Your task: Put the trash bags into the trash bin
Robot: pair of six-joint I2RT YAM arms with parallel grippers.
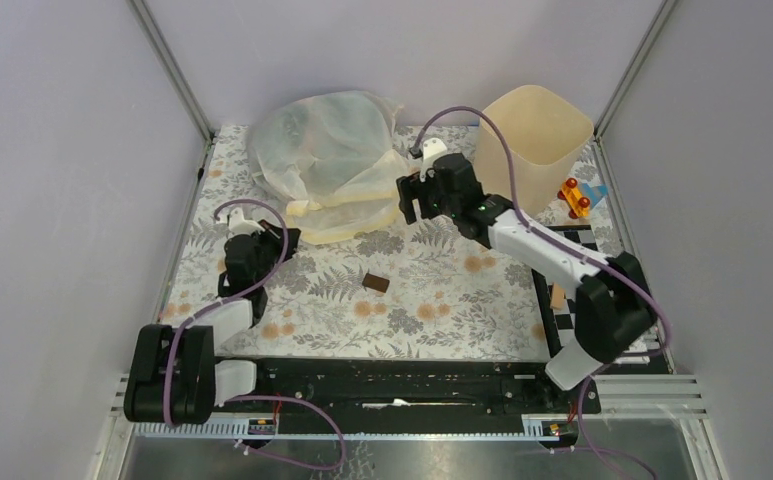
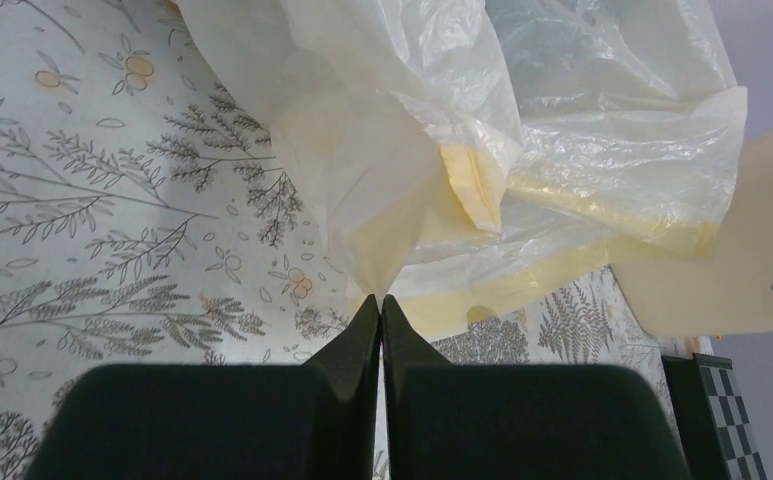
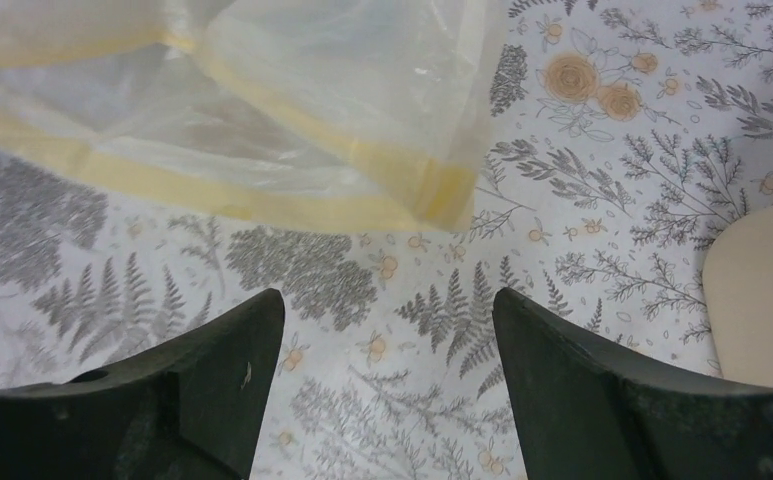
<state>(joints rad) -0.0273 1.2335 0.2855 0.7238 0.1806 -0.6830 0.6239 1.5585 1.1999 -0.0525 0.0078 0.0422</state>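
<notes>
We take the bag (image 1: 375,283) to be the large white translucent one heaped at the back left of the table. The small dark brown piece at mid-table lies nearer the bases than either gripper and about midway between them, well apart from the bin (image 1: 550,165) at the far right. The left gripper (image 2: 380,300) is fully closed with its tips at a corner of the white bag (image 1: 327,150); we cannot tell whether it pinches film. The right gripper (image 3: 388,305) stands wide and empty over the cloth.
</notes>
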